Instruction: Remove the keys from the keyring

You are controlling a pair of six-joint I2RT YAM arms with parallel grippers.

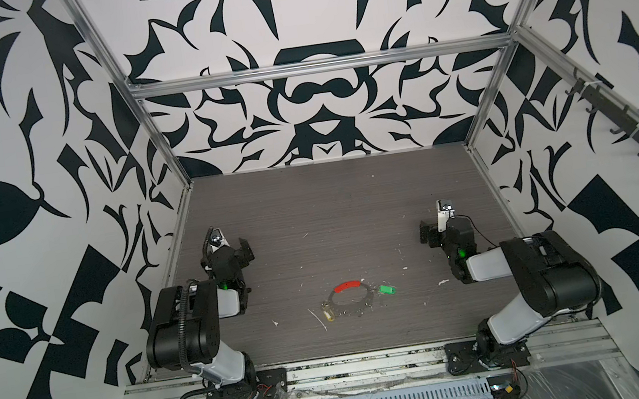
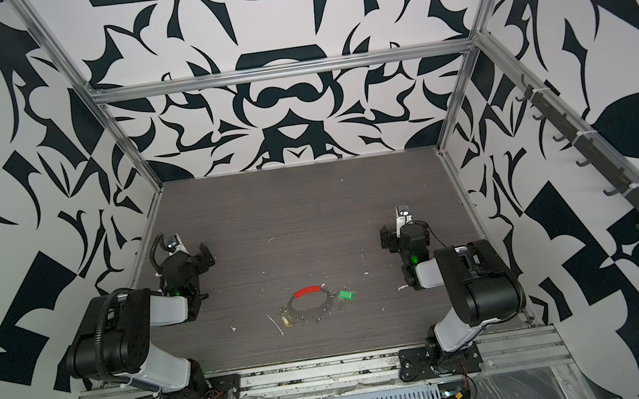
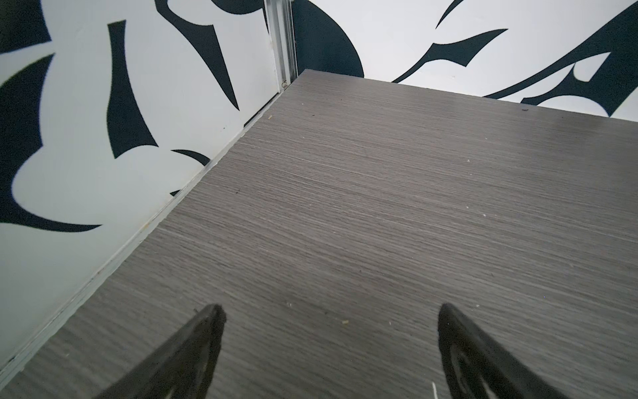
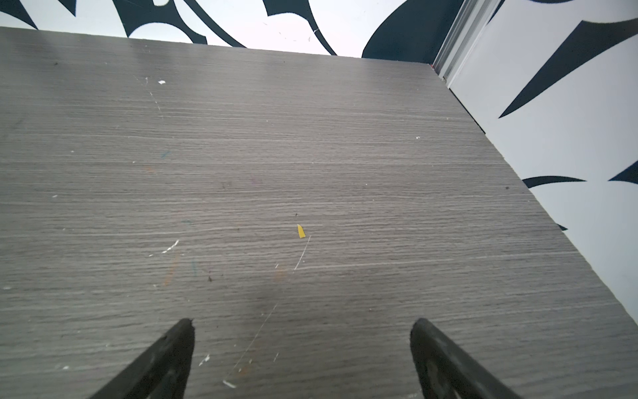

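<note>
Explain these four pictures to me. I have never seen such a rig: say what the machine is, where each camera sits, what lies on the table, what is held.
The robot's left arm and right arm stand at the near edge of a grey table, each ending in a two-fingered gripper. Two pictures look down from overhead; the other two come from a camera on each wrist. In both top views a red-sleeved keyring lies between the arms, a green key and a yellow key at its rim. The left gripper and right gripper are open, holding nothing.
</note>
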